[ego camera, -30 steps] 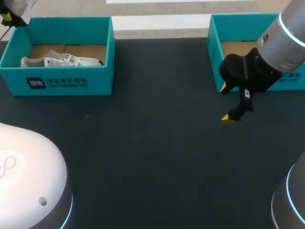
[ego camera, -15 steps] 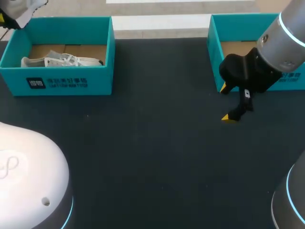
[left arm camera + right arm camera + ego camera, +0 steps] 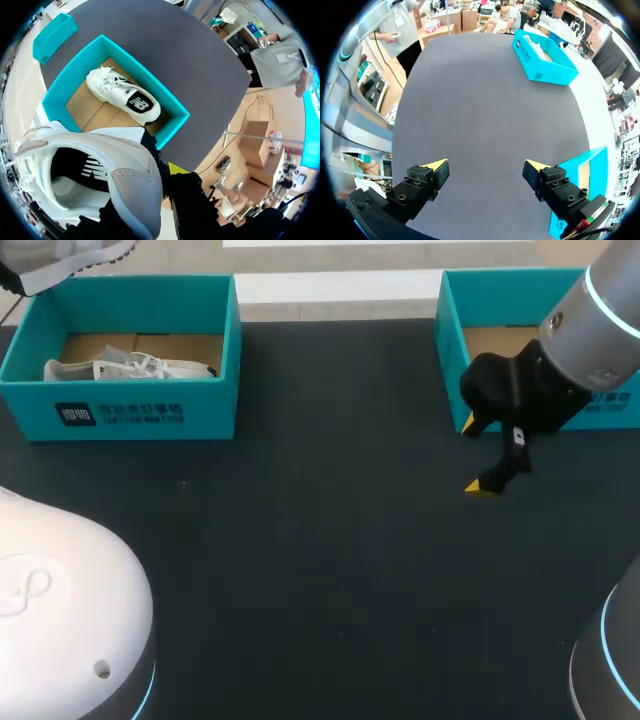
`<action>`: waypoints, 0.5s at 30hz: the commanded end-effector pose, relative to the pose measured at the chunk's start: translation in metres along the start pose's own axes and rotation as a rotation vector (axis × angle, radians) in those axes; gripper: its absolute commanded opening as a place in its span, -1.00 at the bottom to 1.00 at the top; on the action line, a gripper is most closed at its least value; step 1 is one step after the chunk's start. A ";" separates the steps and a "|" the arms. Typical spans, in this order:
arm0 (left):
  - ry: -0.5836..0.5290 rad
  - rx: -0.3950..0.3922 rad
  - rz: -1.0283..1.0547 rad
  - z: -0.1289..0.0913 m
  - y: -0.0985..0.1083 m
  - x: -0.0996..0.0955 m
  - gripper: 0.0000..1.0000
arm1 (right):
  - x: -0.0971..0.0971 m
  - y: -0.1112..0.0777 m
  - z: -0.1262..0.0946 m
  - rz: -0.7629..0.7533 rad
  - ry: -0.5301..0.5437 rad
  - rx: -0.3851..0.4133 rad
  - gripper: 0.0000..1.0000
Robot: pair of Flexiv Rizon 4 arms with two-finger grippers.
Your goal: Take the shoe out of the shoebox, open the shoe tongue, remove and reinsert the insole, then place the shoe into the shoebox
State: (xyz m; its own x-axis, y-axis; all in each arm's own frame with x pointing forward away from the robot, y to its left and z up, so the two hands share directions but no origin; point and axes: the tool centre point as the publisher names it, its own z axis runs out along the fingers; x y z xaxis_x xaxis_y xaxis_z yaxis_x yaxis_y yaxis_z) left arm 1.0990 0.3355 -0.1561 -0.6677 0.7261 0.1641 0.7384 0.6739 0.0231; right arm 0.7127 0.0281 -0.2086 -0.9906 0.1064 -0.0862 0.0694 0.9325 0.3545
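White shoe in L shoebox

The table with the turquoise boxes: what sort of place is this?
Likely a robot practice bench, not a shop: a dark table, a turquoise shoebox holding a white shoe, the right claw open above the table, and the left claw gripping a second shoe.

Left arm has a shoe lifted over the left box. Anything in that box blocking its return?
Partly. A second shoe already lies in the shoebox, along one long wall. The cardboard floor beside it is bare, so the lifted shoe probably fits there. Nothing else shows between them.
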 end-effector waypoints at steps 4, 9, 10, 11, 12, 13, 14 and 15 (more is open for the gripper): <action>0.011 -0.132 0.699 -0.002 0.001 0.001 -1.00 | -0.001 0.001 0.002 0.000 0.001 0.003 1.00; 0.011 -0.132 0.699 -0.002 0.001 0.001 -1.00 | -0.001 0.001 0.002 0.000 0.001 0.003 1.00; 0.011 -0.132 0.699 -0.002 0.001 0.001 -1.00 | -0.001 0.001 0.002 0.000 0.001 0.003 1.00; 0.011 -0.132 0.699 -0.002 0.001 0.001 -1.00 | -0.001 0.001 0.002 0.000 0.001 0.003 1.00; 0.011 -0.132 0.699 -0.002 0.001 0.001 -1.00 | -0.001 0.001 0.002 0.000 0.001 0.003 1.00; 0.009 -0.129 0.697 -0.001 0.000 -0.001 -1.00 | -0.001 0.001 0.002 0.000 0.001 0.003 1.00; 0.009 -0.146 0.712 0.000 -0.002 -0.003 -1.00 | -0.001 0.001 0.002 0.000 0.001 0.003 1.00; -0.015 -0.135 0.676 0.000 -0.002 -0.004 -1.00 | -0.001 0.001 0.002 0.000 0.001 0.003 1.00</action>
State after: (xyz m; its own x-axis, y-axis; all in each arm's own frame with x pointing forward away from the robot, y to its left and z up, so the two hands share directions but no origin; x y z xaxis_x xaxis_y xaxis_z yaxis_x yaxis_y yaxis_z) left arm 1.1082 0.3324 -0.1547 -0.2086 0.9600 0.1866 0.9775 0.2107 0.0086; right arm 0.7128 0.0281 -0.2086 -0.9906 0.1065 -0.0862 0.0694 0.9325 0.3545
